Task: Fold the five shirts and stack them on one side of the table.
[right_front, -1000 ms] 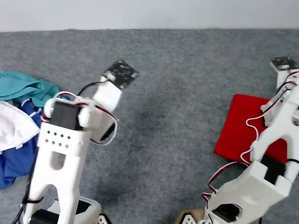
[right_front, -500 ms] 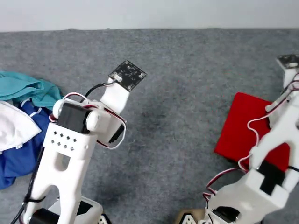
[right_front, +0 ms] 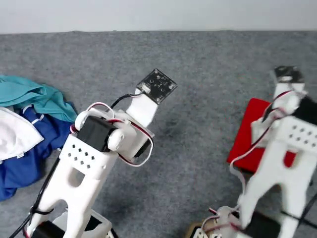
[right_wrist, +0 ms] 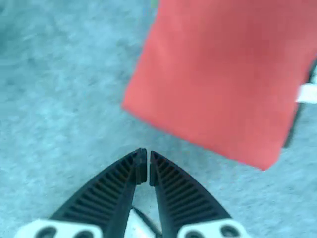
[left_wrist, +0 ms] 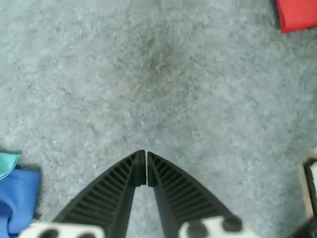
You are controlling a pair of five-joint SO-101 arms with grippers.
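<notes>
Where the left gripper (left_wrist: 146,161) hangs over the counter (right_front: 198,69), its two black fingers (left_wrist: 116,191) are pressed together with nothing between them. Each finger is a ribbed wedge tapering to a narrow tip. The surface below is a bare grey covering, felt-like, with a coarse mottled nap.

Right gripper (right_wrist: 148,163): same ribbed black wedges, fingers (right_wrist: 178,193) closed tip to tip, empty. It sits above the grey covering just beside one long edge of the red shirt (right_wrist: 223,74), apart from the cloth.

Red shirt: folded into a flat rectangle, smooth-faced, with straight edges and softly rounded corners. In the high view it lies on the right side of the counter (right_front: 247,139), partly covered by the right arm (right_front: 282,153).

Left edge of the counter: three unfolded shirts in one loose heap, touching and overlapping.
- The teal shirt (right_front: 34,96) is crumpled in soft ridges at the far side.
- The white shirt (right_front: 15,134) is draped across the middle, over the blue.
- The blue shirt (right_front: 25,168) is spread underneath and lies nearest.

The heap lies well apart from the red shirt.

Both arms are blocky white plastic shells. The left arm (right_front: 89,158) carries a panel of small round holes and looped red-and-white wires (right_front: 101,106), and it reaches toward the middle of the counter.
</notes>
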